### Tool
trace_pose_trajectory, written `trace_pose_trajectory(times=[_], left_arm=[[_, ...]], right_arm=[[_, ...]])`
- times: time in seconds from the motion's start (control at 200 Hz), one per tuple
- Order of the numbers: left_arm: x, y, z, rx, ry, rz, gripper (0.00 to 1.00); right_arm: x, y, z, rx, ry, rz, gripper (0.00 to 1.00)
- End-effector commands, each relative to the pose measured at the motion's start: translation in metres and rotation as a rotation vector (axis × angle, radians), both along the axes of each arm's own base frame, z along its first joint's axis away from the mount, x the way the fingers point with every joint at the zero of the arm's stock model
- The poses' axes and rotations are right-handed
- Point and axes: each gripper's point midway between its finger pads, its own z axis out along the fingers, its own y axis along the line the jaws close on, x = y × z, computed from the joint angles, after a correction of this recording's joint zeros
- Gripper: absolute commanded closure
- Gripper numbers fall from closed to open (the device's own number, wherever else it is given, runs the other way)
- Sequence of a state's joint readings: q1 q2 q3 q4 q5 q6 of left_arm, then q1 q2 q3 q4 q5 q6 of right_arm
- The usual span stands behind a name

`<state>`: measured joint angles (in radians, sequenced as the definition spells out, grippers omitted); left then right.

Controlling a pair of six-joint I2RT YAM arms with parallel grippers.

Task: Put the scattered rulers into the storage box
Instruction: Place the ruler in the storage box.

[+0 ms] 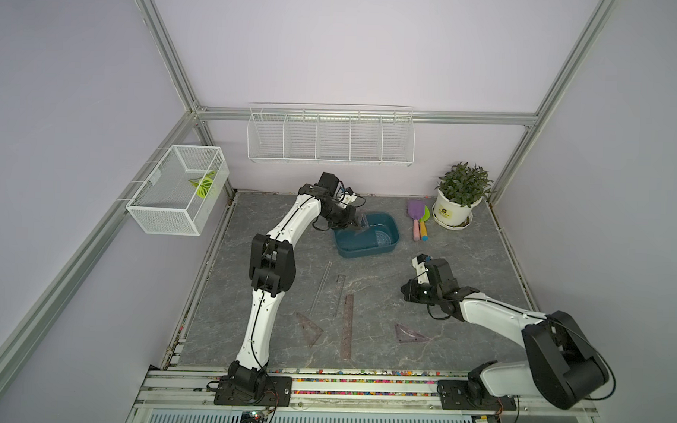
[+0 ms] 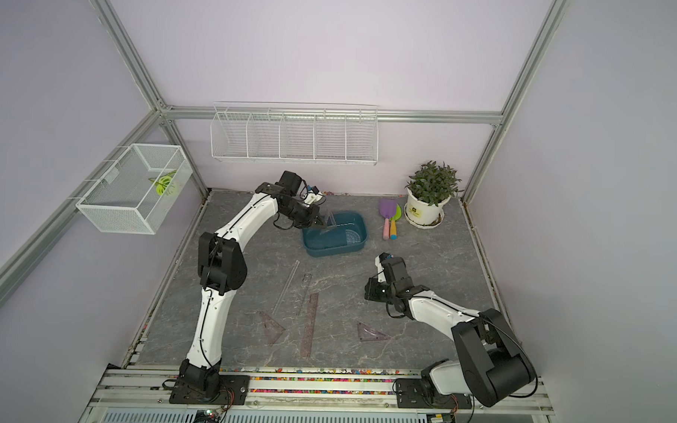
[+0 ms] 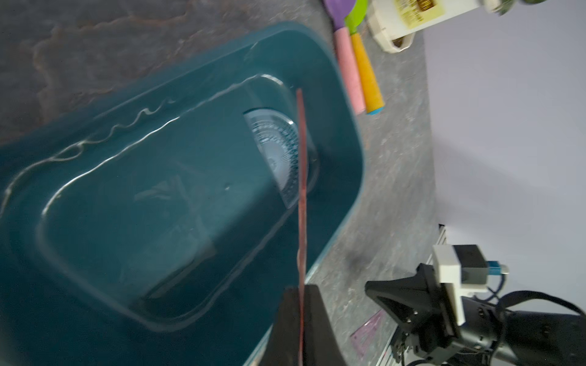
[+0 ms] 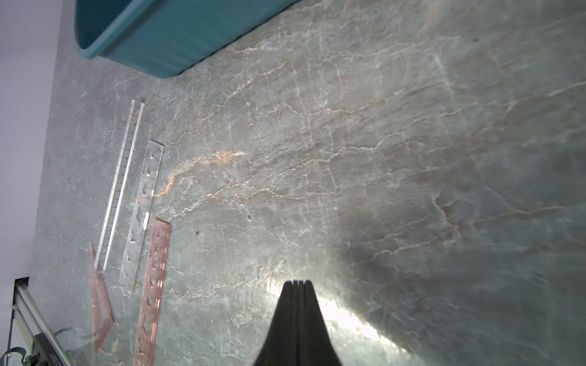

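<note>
The dark teal storage box (image 1: 396,232) (image 2: 364,227) stands at the back of the table, with a bluish protractor (image 1: 382,237) (image 3: 279,149) lying inside. My left gripper (image 1: 357,224) (image 3: 301,288) hangs over the box's left end, shut on a brownish triangle ruler (image 2: 331,220) that shows edge-on (image 3: 302,221) in the left wrist view. On the table lie a long clear ruler (image 1: 322,287) (image 4: 122,183), a short clear ruler (image 1: 340,294), a brown ruler (image 1: 348,327), a brown triangle (image 1: 309,329) and a purple triangle (image 1: 410,334). My right gripper (image 1: 405,294) (image 4: 297,282) is shut and empty above bare table.
Purple and green toy shovels (image 1: 420,219) lie right of the box, beside a potted plant (image 1: 453,212). A white mesh basket (image 1: 178,195) hangs at the left wall and a long wire rack (image 1: 330,138) on the back wall.
</note>
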<state>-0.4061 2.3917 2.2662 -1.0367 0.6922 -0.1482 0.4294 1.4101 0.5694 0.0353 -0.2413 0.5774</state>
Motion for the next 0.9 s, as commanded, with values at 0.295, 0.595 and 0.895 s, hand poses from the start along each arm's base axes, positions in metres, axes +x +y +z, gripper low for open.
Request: trace_pose_trajectory(times=[0.295, 0.595, 0.895], left_arm=[[0.001, 0.009, -0.034, 0.065, 0.014, -0.048, 1.00], [0.002, 0.005, -0.050, 0.053, 0.044, -0.047, 1.00], [0.001, 0.002, -0.063, 0.039, 0.086, -0.043, 1.00]], right_arm=[[0.002, 0.006, -0.013, 0.030, 0.027, 0.031, 1.00], [0.002, 0.007, -0.017, 0.037, 0.032, 0.034, 1.00], [0.002, 0.007, -0.015, 0.047, 0.027, 0.035, 1.00]])
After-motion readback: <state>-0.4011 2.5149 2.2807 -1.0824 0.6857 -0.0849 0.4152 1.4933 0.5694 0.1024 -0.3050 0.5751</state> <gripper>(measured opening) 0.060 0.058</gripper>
